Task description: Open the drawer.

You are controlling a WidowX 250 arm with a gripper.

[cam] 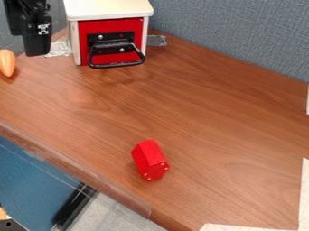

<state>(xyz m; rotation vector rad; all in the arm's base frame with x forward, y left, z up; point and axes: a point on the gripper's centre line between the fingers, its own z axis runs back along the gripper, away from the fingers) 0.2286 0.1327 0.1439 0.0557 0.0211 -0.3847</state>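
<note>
In the camera view, your gripper [38, 48] hangs at the far left, just left of the small cabinet [109, 8]; you cannot tell from here if it is open or closed. Your drawer [113, 26] is the cabinet's red front, at the far side left of centre, shut, with its black handle [117, 66] jutting toward you. A red block [149, 157] lies nearer you on the wooden table [229, 135], and an orange object [7, 62] sits at the left edge.

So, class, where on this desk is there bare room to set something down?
Bare desktop lies between the drawer handle and red block, and right of that block. It's crowded at upper left: cabinet, gripper, orange object.
</note>
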